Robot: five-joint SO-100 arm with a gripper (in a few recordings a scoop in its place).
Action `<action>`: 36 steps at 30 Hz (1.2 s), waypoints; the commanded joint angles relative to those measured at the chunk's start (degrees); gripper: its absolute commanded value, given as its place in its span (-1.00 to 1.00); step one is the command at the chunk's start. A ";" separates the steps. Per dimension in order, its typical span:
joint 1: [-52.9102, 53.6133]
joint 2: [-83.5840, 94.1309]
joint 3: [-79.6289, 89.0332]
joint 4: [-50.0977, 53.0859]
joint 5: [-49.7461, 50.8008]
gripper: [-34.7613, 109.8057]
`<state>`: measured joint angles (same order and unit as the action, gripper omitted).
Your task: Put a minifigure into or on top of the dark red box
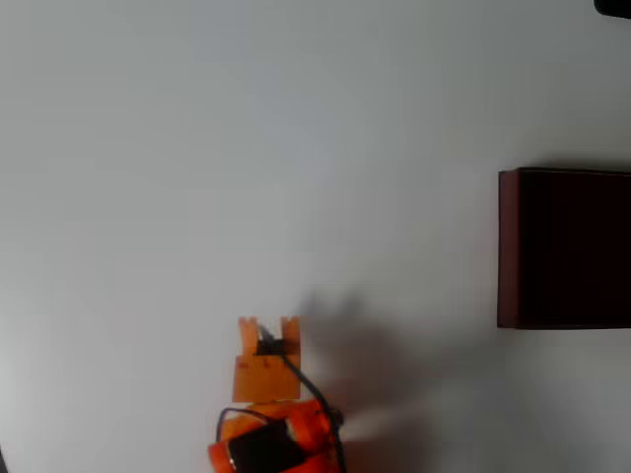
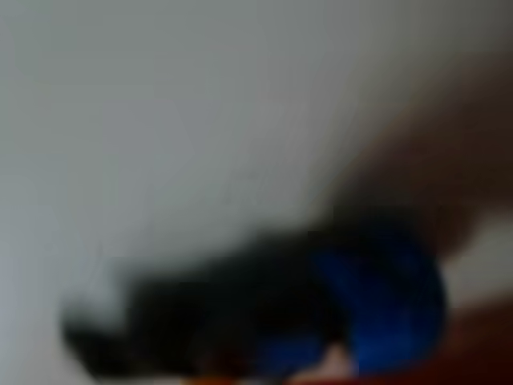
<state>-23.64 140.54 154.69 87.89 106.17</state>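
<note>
One minifigure (image 2: 321, 309) (blurred, no legible writing)

**Blur up close, cut-offs at the edges**

Wrist view is heavily out of focus: the tiny toy minifigure with the bright blue cap and blackish body (image 2: 321, 313) is a smear low in the picture, its bottom cut by the lower edge, limbs and pose impossible to make out. Overhead, the large dark red box with the near-black interior (image 1: 508, 246) runs off the right edge, far wall unseen. The orange two-finger gripper (image 1: 268, 327) sits near the white table's (image 1: 246, 148) bottom edge, its arm cut off there; finger gap too small to judge.
</note>
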 commanded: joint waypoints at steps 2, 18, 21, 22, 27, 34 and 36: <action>1.41 -0.88 -5.27 3.87 -2.90 -0.52; -4.04 6.33 3.60 -2.29 5.80 -0.22; -3.69 7.03 4.75 -1.49 6.86 -0.21; -3.60 5.10 3.96 -1.41 7.12 -0.20; -3.78 3.96 4.57 -2.81 7.29 -0.21; -4.75 -10.99 -7.56 4.92 1.85 -0.42; -5.45 -22.15 -16.52 10.81 -0.97 -0.52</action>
<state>-27.25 130.08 149.85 91.14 107.75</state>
